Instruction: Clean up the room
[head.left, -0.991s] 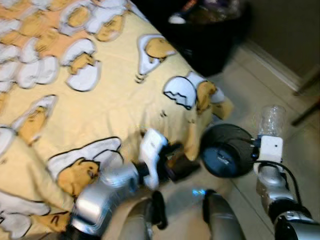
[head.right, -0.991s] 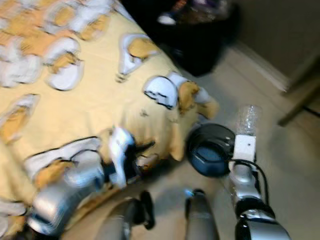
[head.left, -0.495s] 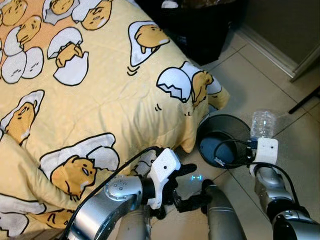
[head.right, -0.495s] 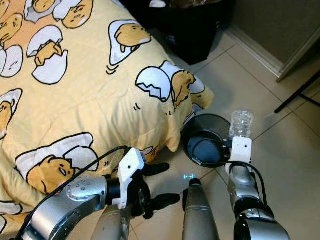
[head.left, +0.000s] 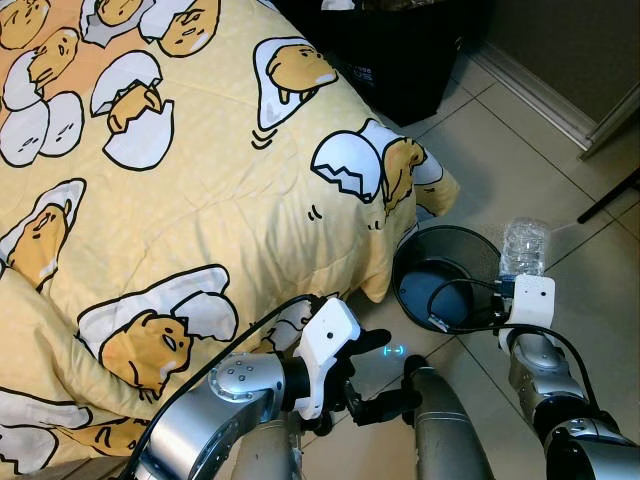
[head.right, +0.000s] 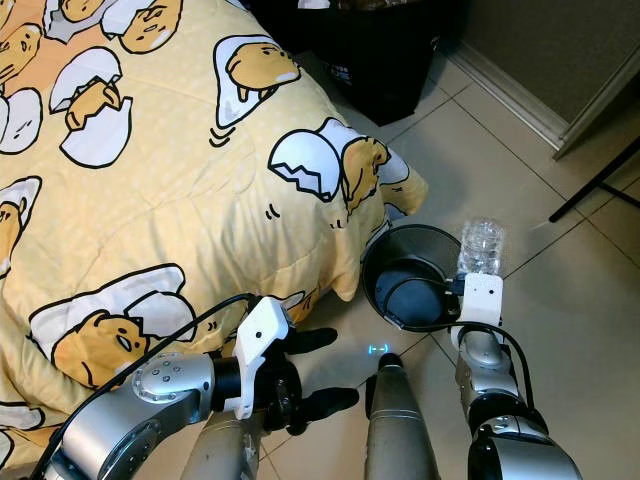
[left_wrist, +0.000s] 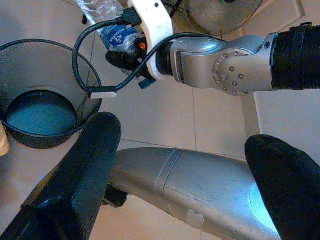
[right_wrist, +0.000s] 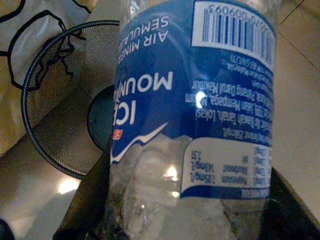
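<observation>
Plastic water bottle (head.left: 523, 247) sits in my right gripper (head.left: 520, 268) at about four o'clock in the left eye view, just past the rim of the black mesh wastebasket (head.left: 445, 291) beside the egg-print duvet (head.left: 170, 170). It looks empty and crumpled, so I judge it light, thin-walled and easy to squash or slip. My left gripper (head.left: 385, 375) hangs low at six o'clock, fingers spread wide and holding nothing.

Right eye view repeats this; the bottle's lower half is hidden behind the white wrist mount (head.right: 481, 298).

Left wrist view shows the bottle clamped near its label, basket at nine o'clock.

Right wrist view has the blue label close up, the black fingers pressed against both sides; cap and base are cut off. Mid-body grip seems right.
</observation>
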